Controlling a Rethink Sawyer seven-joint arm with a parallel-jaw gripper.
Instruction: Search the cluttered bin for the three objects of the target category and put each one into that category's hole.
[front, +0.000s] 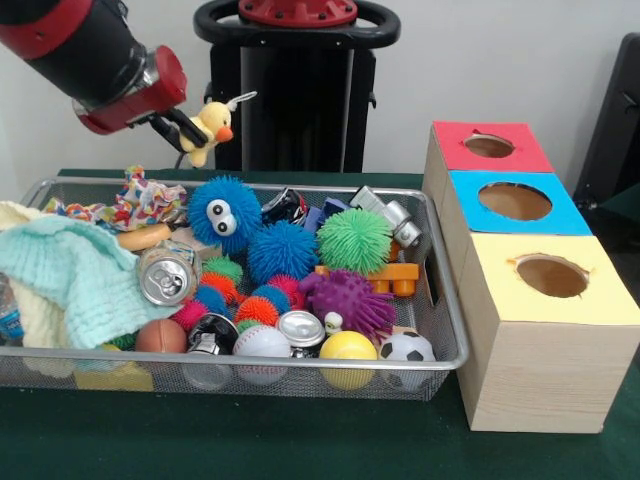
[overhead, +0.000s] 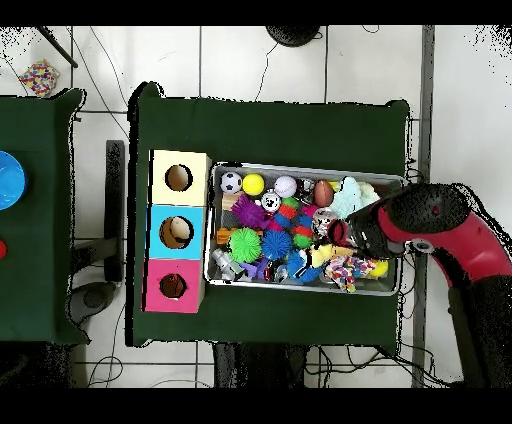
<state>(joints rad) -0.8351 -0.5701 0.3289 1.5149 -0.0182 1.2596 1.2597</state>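
One wire bin (front: 440, 300), three holed boxes (front: 545, 330), several cans (front: 168, 275).

Your front view sits low and close at the table (front: 300, 450) edge, facing the wire bin (front: 440, 330). Your overhead looks straight down from farther off; both share bin (overhead: 395, 180) and three-hole box (overhead: 178, 232).

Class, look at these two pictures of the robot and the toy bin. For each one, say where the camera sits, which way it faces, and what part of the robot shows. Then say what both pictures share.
Front view: the camera sits across the table, facing the robot over the wire bin; the red and black arm comes in at the upper left, its gripper holding a yellow plush duck.
Overhead view: the camera hangs above, looking straight down; the arm enters from the right.
Shared: the bin of toys, the box with three holes, and the arm.
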